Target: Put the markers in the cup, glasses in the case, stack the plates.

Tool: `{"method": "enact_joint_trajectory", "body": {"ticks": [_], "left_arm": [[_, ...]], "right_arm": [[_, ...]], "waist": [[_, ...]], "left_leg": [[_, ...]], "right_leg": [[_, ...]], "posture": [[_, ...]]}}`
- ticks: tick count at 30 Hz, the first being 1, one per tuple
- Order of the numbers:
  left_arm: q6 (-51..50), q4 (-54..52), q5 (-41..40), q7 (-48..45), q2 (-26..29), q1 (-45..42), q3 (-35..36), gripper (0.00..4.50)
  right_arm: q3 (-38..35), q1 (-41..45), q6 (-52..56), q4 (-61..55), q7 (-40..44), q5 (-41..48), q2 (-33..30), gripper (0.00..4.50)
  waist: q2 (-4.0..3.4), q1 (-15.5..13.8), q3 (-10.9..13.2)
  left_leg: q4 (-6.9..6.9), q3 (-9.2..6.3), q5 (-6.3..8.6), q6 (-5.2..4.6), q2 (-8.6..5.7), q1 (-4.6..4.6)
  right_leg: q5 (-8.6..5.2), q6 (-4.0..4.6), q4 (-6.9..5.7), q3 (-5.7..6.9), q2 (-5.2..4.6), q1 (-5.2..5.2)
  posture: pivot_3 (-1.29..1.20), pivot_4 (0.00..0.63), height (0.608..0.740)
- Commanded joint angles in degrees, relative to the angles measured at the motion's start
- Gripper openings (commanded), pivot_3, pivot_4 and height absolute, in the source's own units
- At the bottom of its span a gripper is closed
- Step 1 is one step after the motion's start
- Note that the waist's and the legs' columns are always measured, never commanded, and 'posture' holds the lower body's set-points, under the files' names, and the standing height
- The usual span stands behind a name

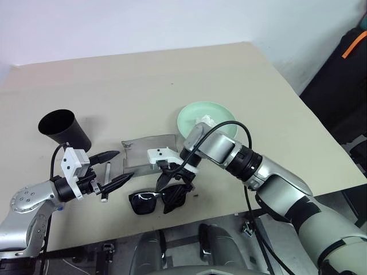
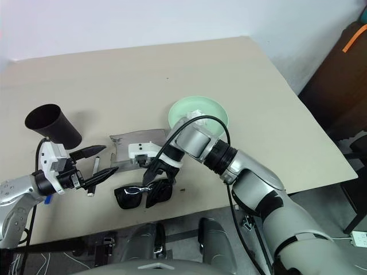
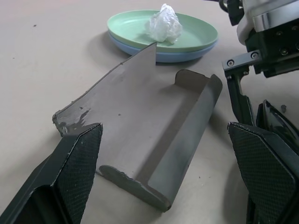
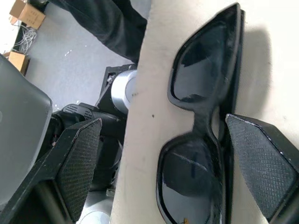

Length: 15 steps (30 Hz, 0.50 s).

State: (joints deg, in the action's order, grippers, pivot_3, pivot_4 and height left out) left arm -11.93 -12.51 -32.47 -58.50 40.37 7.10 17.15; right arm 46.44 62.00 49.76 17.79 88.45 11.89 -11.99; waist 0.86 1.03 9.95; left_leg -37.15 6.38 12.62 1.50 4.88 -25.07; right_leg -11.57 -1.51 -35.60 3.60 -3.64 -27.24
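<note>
The black-framed glasses (image 1: 150, 201) lie close to the table's front edge. My right gripper (image 1: 163, 199) hangs over them, open, one finger (image 4: 77, 163) near the edge and the other on the table side, with the frame (image 4: 201, 116) between. The grey case (image 3: 154, 135) lies open just behind them. My left gripper (image 1: 125, 166) is open and points at the case. A white marker (image 1: 106, 173) lies on the table beneath its fingers. The black cup (image 1: 63, 129) stands at the far left. The mint green plate (image 3: 187, 32) sits on the light blue plate (image 3: 182, 56), to the right of the case.
A crumpled white tissue (image 3: 163, 23) rests on the green plate. The table's front edge (image 4: 135, 135) runs right beside the glasses, with floor below. A dark bag (image 1: 344, 80) with an orange stripe stands off the table's right side.
</note>
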Motion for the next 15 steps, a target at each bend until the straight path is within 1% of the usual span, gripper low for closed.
{"method": "enact_joint_trajectory", "body": {"ticks": [1, 3, 4, 8, 14, 15], "left_arm": [[1.05, -2.35, 0.1, 0.37, 0.03, 0.57, 1.13, 4.5], [1.25, -2.74, 0.06, 0.79, -0.34, 0.75, 1.16, 4.5], [1.29, -2.98, 0.0, 0.99, -0.52, 0.87, 1.15, 4.5], [1.48, -3.81, -0.21, 1.6, -1.24, 1.24, 1.09, 4.5], [1.93, -4.04, 0.32, 1.71, -1.57, 1.87, 1.11, 4.5], [1.95, -4.05, 0.28, 1.81, -1.66, 1.93, 1.22, 4.5]], "right_arm": [[0.2, 0.47, -0.03, 0.43, -0.57, -0.64, 1.66, 4.31], [0.38, 0.6, -0.33, 1.22, -1.31, -1.45, 2.32, 3.89], [0.39, 0.63, -0.43, 1.43, -1.59, -1.79, 2.49, 3.56], [0.0, 0.63, -0.91, 1.67, -1.86, -2.43, 2.83, 2.08], [-0.04, 0.54, -1.93, 2.36, -2.29, -3.25, 3.29, 0.02], [-0.02, 0.62, -2.16, 2.47, -2.29, -3.39, 3.3, 0.02]], "waist": [[0.0, -0.04, 0.0], [0.01, -0.04, 0.0], [0.01, -0.04, -0.01], [0.03, -0.12, -0.02], [0.05, 0.1, -0.03], [0.08, 0.15, -0.05]], "left_leg": [[0.0, -0.01, 0.0, 0.01, 0.0, 0.0], [-0.01, -0.01, 0.01, 0.02, 0.0, 0.0], [-0.01, 0.0, 0.01, 0.02, 0.0, 0.0], [-0.02, 0.0, 0.01, 0.02, 0.0, -0.01], [-0.02, -0.01, 0.01, 0.02, 0.0, -0.01], [-0.01, 0.0, 0.01, 0.02, 0.0, 0.01]], "right_leg": [[0.0, 0.0, 0.0, 0.01, 0.0, -0.01], [0.0, 0.0, -0.01, 0.01, -0.01, -0.01], [0.0, 0.0, -0.01, 0.01, -0.01, 0.0], [0.0, 0.0, 0.0, 0.01, -0.03, 0.0], [0.0, 0.0, -0.01, 0.01, -0.01, -0.01], [0.0, 0.0, -0.02, 0.0, 0.0, 0.0]], "posture": [[0.0, 0.15, 0.735], [0.0, 0.15, 0.735], [0.0, 0.15, 0.735], [0.0, 0.15, 0.735], [0.0, 0.15, 0.735], [0.0, 0.15, 0.735]]}}
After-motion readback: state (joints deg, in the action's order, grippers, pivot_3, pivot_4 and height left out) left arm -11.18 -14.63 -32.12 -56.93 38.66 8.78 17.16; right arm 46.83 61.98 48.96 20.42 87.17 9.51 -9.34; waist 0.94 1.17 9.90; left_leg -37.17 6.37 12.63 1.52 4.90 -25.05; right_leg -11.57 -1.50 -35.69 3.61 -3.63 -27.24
